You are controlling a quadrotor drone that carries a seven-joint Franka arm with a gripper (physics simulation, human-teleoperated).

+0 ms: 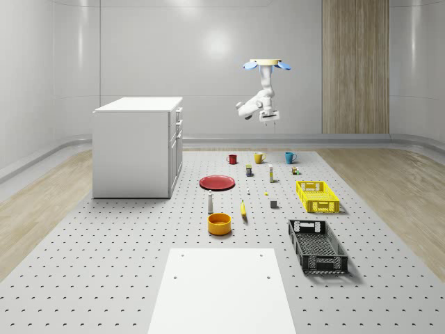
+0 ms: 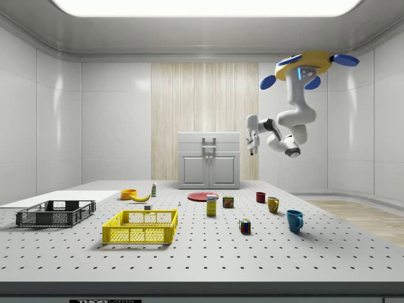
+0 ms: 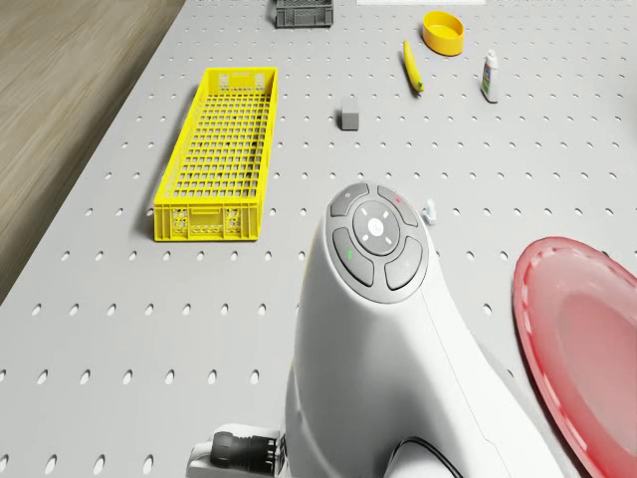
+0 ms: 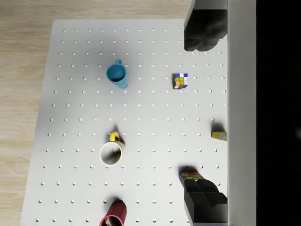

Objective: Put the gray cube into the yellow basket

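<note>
The gray cube point(image 1: 274, 204) sits on the perforated table, a short way from the yellow basket point(image 1: 322, 207) toward the whole-scene view's left. From the drone camera, the cube point(image 3: 349, 114) lies beside the long basket point(image 3: 207, 221). The drone point(image 1: 265, 65) hovers high over the table's far end, above the mugs. Below it my gripper point(image 1: 270, 120) hangs pointing down, well above and beyond the cube. In the wrist view the gripper point(image 4: 203, 115) is open, its fingers point(image 4: 202, 33) wide apart with nothing between them.
A black crate point(image 1: 318, 245) lies nearer than the basket. An orange bowl point(image 1: 219, 223), banana point(image 1: 243, 209), red plate point(image 1: 217, 182) and small bottles stand mid-table. Under the gripper are a blue mug point(image 4: 116, 75), yellow mug point(image 4: 111, 153) and Rubik's cube point(image 4: 180, 80). A white cabinet point(image 1: 135, 146) stands left.
</note>
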